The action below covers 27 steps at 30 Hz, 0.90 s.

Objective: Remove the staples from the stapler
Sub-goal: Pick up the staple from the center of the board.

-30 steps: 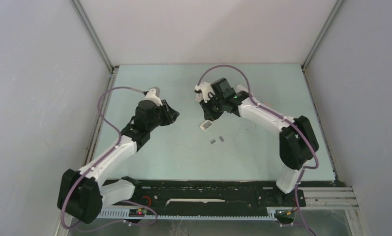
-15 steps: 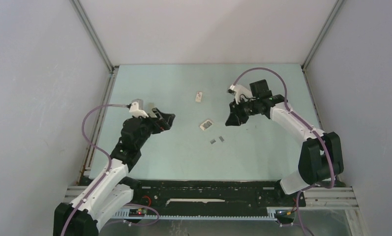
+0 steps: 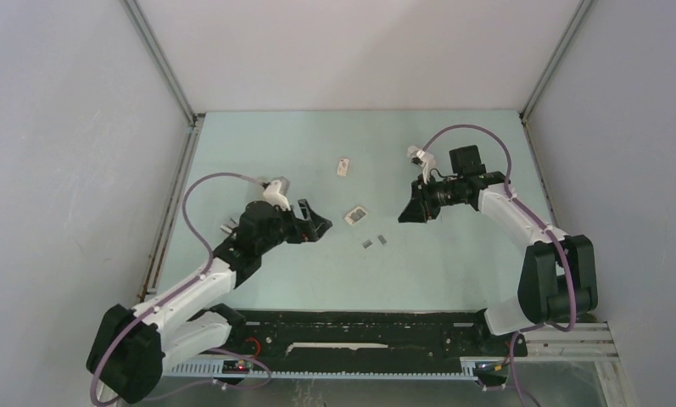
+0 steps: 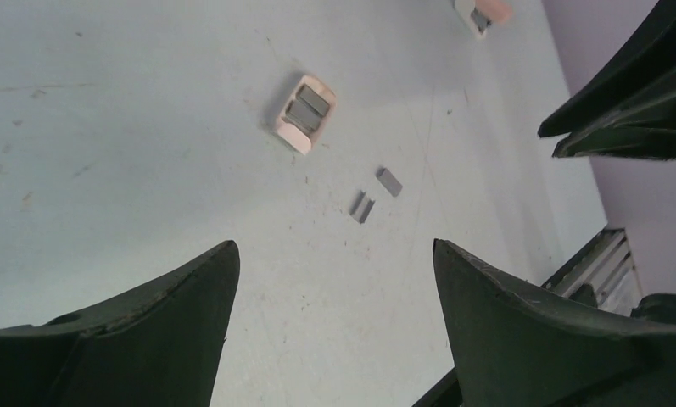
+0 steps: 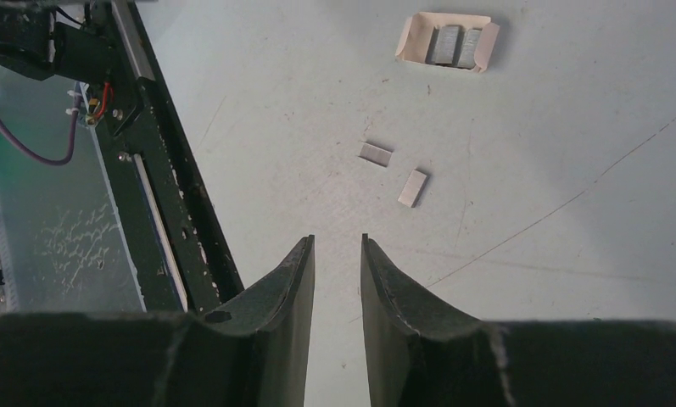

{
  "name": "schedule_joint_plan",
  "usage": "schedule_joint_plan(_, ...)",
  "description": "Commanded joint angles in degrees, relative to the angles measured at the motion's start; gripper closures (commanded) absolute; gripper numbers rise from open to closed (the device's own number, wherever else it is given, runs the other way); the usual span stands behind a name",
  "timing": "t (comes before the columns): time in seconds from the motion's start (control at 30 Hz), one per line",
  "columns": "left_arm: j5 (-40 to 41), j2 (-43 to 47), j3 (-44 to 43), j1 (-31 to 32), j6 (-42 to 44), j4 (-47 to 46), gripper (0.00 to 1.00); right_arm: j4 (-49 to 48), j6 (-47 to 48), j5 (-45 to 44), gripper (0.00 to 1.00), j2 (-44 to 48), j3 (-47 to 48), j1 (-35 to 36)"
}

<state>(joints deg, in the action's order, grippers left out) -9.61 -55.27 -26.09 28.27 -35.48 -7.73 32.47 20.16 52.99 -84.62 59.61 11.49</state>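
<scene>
Left claw [image 4: 334, 254]: spread wide, empty.
Right claw [image 5: 336, 242]: narrow gap, gripping nothing.
Staples [image 5: 375, 153]: two loose strips lying flat just ahead, between both claws.
Handling: likely light, slick, easily snapped; pinch across a strip's long sides.
Beyond: small white box [image 5: 447, 42], more strips inside.

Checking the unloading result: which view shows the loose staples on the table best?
The right wrist view: the loose staples lie large, sharp and unobstructed. The left wrist view shows them smaller and farther off; the top view shows only tiny grey specks.
</scene>
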Motion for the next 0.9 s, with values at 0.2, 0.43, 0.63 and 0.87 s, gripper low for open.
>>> schedule_joint_plan(0.2,8.71,-14.58,-13.82,12.26,5.2,4.18,0.17,-1.37,0.76,1.45,0.66,-0.45,0.24,-1.23)
schedule_joint_plan(0.43,9.42,-25.81,-21.93,17.32,7.46,8.73,0.24,-1.17,1.1,1.4,0.66,-1.4,0.26,-2.35)
schedule_joint_plan(0.63,9.22,-31.05,-26.02,19.53,8.5,11.01,0.29,-1.14,1.44,1.48,0.66,-1.92,0.25,-3.21)
schedule_joint_plan(0.87,8.99,-35.37,-29.13,21.04,9.34,13.15,0.33,-0.71,2.5,0.54,0.66,-1.6,0.24,-4.0)
